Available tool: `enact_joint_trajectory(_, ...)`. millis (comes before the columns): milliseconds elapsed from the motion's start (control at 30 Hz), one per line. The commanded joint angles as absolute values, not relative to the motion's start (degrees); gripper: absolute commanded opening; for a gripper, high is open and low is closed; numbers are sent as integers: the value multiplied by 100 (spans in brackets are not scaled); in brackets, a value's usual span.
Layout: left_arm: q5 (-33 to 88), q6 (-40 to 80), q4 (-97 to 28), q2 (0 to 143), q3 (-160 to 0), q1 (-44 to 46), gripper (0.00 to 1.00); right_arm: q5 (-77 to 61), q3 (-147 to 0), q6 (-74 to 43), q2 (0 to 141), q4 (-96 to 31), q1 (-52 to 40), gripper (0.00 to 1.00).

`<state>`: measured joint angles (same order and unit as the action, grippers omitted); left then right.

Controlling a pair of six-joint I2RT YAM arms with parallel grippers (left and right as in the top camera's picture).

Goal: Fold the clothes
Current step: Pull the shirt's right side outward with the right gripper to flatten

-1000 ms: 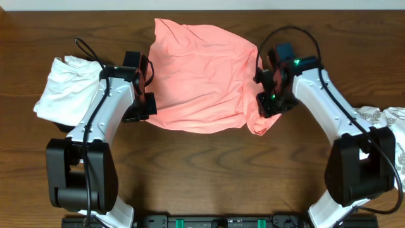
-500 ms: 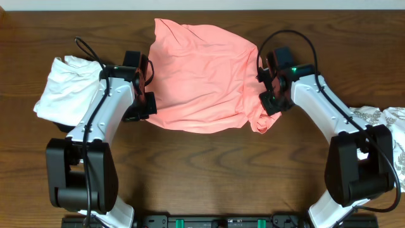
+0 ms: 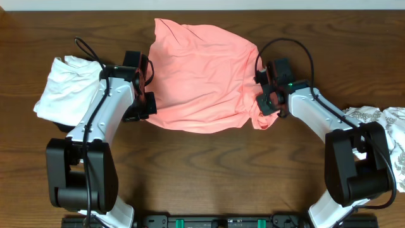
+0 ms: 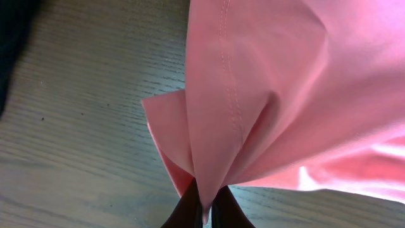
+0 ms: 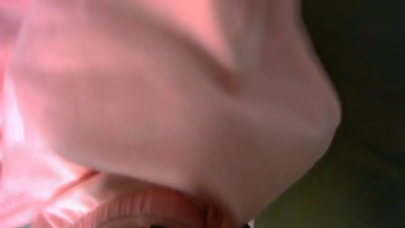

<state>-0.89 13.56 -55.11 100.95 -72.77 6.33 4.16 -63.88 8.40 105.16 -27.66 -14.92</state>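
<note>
Clothes (image 3: pixel 199 79), salmon-pink, spread rumpled mid-bench (image 3: pixel 202 171) between both arms. Left claw (image 4: pixel 204 202) pinched tight on a stitched fold at the left edge. Right claw (image 3: pixel 266 105) clamped together on bunched fabric at the lower right corner. White garment (image 3: pixel 66 88) heaped at far left.

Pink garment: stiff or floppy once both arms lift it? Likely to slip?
Probably floppy: the pink garment lies in soft wrinkles and gathers into pleats where the left tool pinches it. Looks thin and light, so the middle should sag when raised. A small pinch on smooth fabric might slip.
</note>
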Motion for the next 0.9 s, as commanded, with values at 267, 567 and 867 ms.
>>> enact_joint_trajectory(267,-198,1426,-5638,10112,-7308,633,6,3004,-6375,729,10501,-1041,-810,1)
enact_joint_trajectory(567,-198,1426,-5634,10112,-7308,633,6,2799,-6512,217,10501,-427,198,14)
enact_joint_trajectory(867,-198,1426,-5642,10112,-7308,633,6,2152,-6528,215,10501,-937,585,48)
